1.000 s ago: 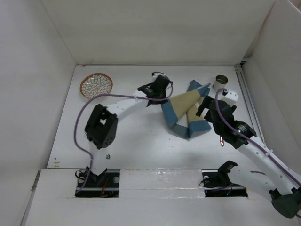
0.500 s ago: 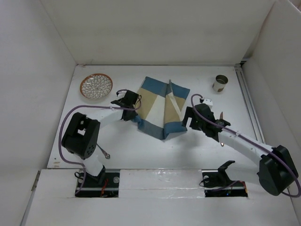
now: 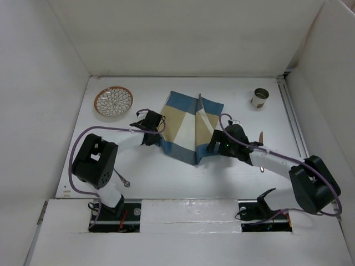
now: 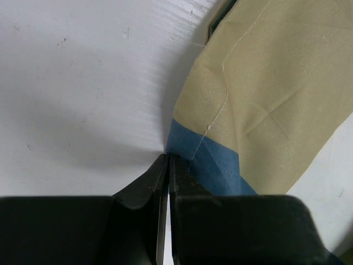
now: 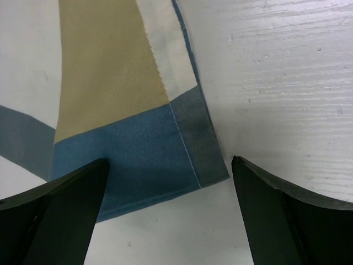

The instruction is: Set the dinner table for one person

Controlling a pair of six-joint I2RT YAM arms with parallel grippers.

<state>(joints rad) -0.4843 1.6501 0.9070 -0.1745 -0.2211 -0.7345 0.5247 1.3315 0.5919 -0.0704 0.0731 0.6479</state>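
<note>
The blue-and-tan checked mat point(image 3: 186, 124) lies spread on the white dinner table point(image 3: 166, 172), with a fold ridge down its right half. My left gripper point(image 3: 151, 137) is at the mat's left corner. In the left wrist view its jaws point(image 4: 167, 157) are shut, with the blue corner point(image 4: 207, 165) at the tips. My right gripper point(image 3: 213, 145) is at the mat's near-right corner. In the right wrist view it point(image 5: 169, 163) is open, low over the table, straddling the blue corner point(image 5: 143, 160) without touching it.
A patterned plate point(image 3: 113, 101) sits at the far left. A metal cup point(image 3: 259, 97) stands at the far right. A small metal utensil point(image 3: 124, 180) lies near the left arm's base. White walls enclose three sides.
The mat went from bunched and lifted to spread flat on the table. Both grippers came down and toward the near side. The right gripper is still open.
</note>
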